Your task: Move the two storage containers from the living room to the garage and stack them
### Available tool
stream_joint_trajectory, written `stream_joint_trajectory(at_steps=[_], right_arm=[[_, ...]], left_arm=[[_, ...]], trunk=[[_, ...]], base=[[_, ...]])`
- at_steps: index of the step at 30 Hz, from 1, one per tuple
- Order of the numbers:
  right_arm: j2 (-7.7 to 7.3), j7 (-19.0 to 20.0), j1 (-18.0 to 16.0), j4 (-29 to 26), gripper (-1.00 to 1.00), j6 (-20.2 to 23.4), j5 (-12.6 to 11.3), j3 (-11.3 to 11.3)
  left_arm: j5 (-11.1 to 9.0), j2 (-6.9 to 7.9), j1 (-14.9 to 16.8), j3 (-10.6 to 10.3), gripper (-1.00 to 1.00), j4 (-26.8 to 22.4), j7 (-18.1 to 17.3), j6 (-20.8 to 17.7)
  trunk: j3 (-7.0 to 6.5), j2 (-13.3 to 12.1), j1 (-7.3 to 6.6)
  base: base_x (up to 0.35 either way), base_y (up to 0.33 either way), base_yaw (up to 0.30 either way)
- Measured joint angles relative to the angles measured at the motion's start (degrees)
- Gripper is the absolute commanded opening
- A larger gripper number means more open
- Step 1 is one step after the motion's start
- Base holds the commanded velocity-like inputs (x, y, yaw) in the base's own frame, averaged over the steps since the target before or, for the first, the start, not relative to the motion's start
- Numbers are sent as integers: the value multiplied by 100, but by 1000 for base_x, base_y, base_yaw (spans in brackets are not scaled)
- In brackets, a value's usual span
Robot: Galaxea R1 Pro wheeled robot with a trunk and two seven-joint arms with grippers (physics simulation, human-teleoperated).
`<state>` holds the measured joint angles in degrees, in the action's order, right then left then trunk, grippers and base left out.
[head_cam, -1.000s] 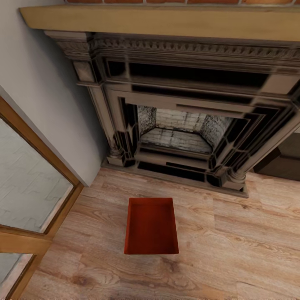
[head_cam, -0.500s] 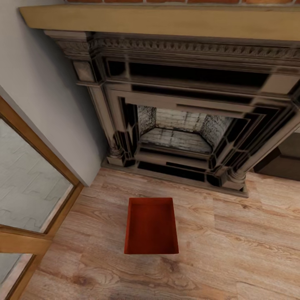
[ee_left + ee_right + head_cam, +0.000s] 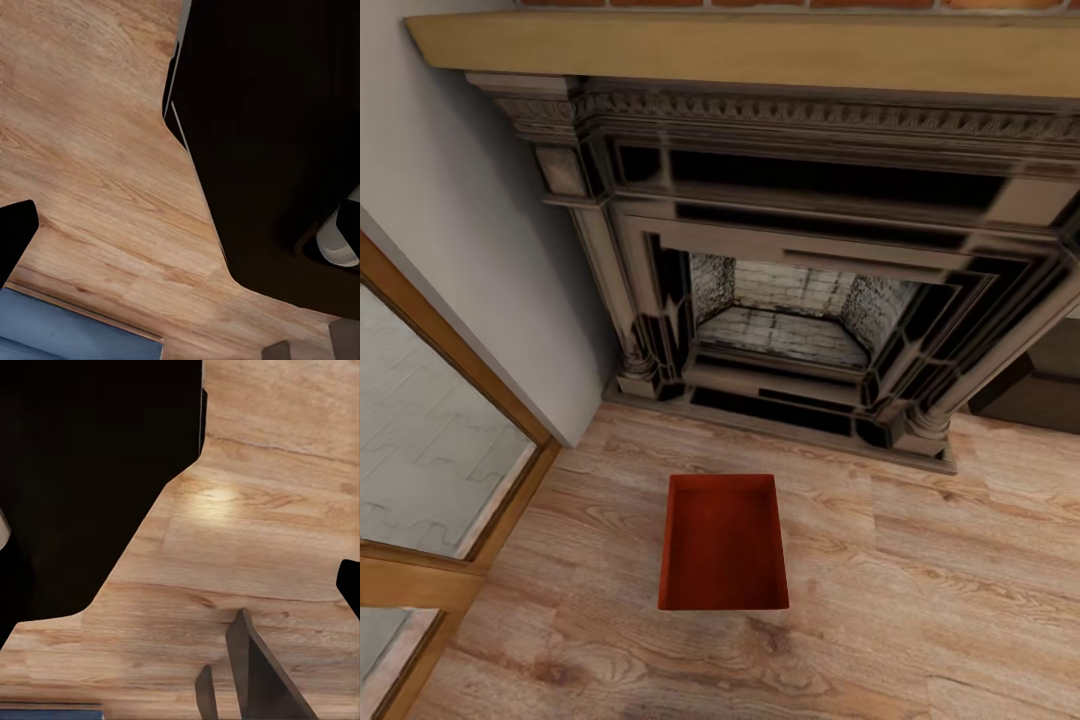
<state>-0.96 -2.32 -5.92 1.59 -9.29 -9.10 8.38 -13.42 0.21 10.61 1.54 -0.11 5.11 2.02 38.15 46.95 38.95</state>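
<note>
Sitting open-topped on the light wood-plank floor, a single orange-red container lies a short way in front of the fireplace, its thin straight walls and flat bottom plain to see from the head camera. Rectangular in outline, the box runs its long axis from near to far, one short end facing the hearth, and it stands level, apart from everything around it. Behind it rises an ornate dark surround with carved mouldings and a pale brick firebox, capped by a smooth wooden mantel; red brick shows at the far edge. A pale wall meets a wood-framed glass panel at left, and a low dark bench sits at right. Both wrist cameras look down on grained planks beside dark robot bodywork; whether either gripper's fingers are apart or together cannot be told.
</note>
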Motion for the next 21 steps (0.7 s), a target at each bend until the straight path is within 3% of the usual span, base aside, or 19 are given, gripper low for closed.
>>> stream_joint_trajectory(at_steps=[4,9,21], right_arm=[[-2,1,0,0,100,-1,355,9],[-2,-10,0,0,100,-13,579,7],[1,-43,0,0,100,-15,634,-6]], left_arm=[[-21,29,0,7,100,13,0,-11],[-22,30,0,7,100,16,-2,8],[-23,32,0,7,100,15,0,17]], trunk=[[0,0,0],[0,0,0],[0,0,0]], base=[[0,-2,0],[0,-118,0],[0,-25,0]])
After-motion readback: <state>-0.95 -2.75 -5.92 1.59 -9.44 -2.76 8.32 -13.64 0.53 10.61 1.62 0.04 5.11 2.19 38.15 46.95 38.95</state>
